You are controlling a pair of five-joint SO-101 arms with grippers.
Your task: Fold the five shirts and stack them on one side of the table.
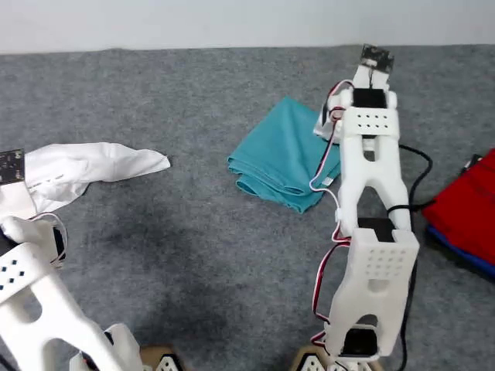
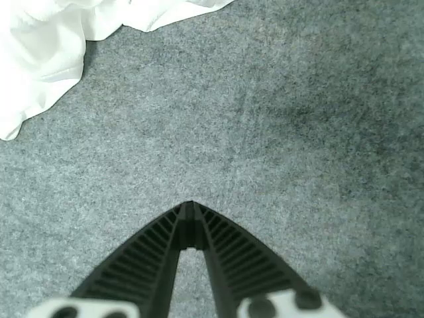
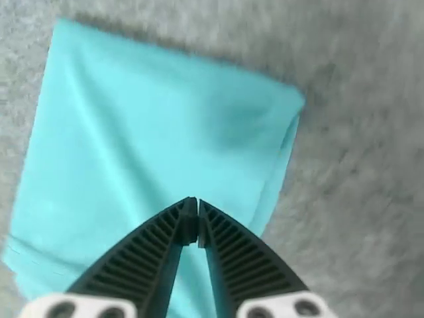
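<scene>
Table covering (image 1: 193, 247), a grey, napped felt, is bearing four shirts that you can count. The white shirt (image 1: 85, 170) is lying crumpled and unfolded toward the left side, its thin cloth bunching in soft ridges and one sleeve trailing inward. The teal shirt (image 1: 278, 158) is sitting mid-table as a smooth, roughly square fold with layered edges showing along its near side, well apart from the stack. At the right edge a red shirt (image 1: 468, 205) is resting folded on a blue shirt (image 1: 473, 261), forming the stack; whether more layers are lying within cannot be told. Judgement: you are running about midway, with two stacked, one folded and awaiting transfer, and one to fold. The right gripper (image 3: 193, 218) is hanging over the teal shirt, its ribbed black jaws pressed together and gripping nothing. The left gripper (image 2: 192, 222) is hovering over bare felt near the white shirt, jaws likewise closed and empty.
</scene>
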